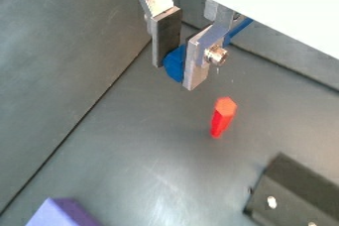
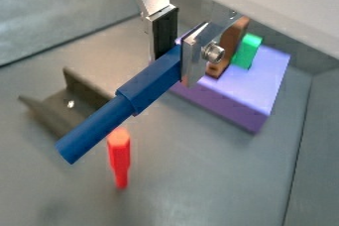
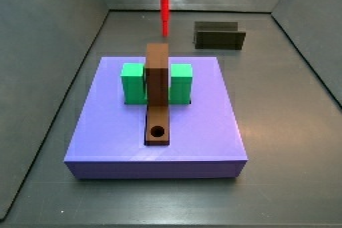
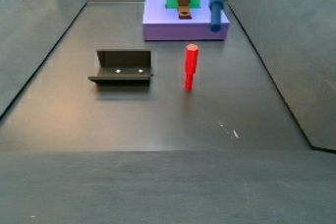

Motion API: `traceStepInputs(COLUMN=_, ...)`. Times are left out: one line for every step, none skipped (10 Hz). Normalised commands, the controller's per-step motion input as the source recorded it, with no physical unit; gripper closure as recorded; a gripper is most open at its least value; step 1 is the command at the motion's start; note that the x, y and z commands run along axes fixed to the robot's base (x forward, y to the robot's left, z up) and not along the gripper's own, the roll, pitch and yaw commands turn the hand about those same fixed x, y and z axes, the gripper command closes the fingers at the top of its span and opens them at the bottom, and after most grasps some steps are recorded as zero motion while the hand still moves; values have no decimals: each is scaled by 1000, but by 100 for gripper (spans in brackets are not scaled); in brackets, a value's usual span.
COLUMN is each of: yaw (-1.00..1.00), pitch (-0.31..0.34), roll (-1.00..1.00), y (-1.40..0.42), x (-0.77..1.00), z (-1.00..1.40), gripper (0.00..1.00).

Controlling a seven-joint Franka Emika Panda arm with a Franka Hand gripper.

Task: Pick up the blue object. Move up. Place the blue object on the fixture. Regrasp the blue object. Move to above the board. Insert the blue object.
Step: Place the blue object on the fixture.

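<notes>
My gripper [image 2: 179,57] is shut on the blue object [image 2: 117,113], a long bright blue peg that sticks out from between the fingers. In a wrist view only the peg's end [image 1: 172,65] shows between the pads of the gripper [image 1: 179,59]. In a side view the peg [image 4: 217,10] is held level in the air beside the slab's right edge. The fixture [image 4: 122,67] stands on the floor, apart from the peg, and shows in both wrist views [image 2: 59,96] [image 1: 298,195]. The brown board [image 3: 158,97] lies on the slab between two green blocks [image 3: 134,82].
A thin red upright stick [image 4: 191,67] stands on the floor beside the fixture, below the peg [image 2: 119,159] [image 1: 223,116]. The large purple-blue slab [image 3: 201,132] carries the board. Grey walls [image 3: 54,52] close in the floor.
</notes>
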Motion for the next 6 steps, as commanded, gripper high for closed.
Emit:
traceStepInputs(yaw=-171, pitch=20, roll=-674, y=0, x=1000, z=206, gripper=100)
traceStepInputs(yaw=-149, pitch=0, roll=-617, y=0, x=1000, z=77, gripper=100)
traceStepInputs(yaw=-137, pitch=0, roll=-560, y=0, x=1000, z=0, gripper=100)
traceStepInputs(yaw=-126, pitch=0, roll=-437, y=0, x=1000, z=-6, gripper=100)
traceStepInputs(yaw=-166, pitch=0, roll=-420, y=89, x=1000, z=-120, gripper=100)
traceStepInputs(yaw=-106, pitch=0, roll=-400, y=77, x=1000, z=-129, gripper=100)
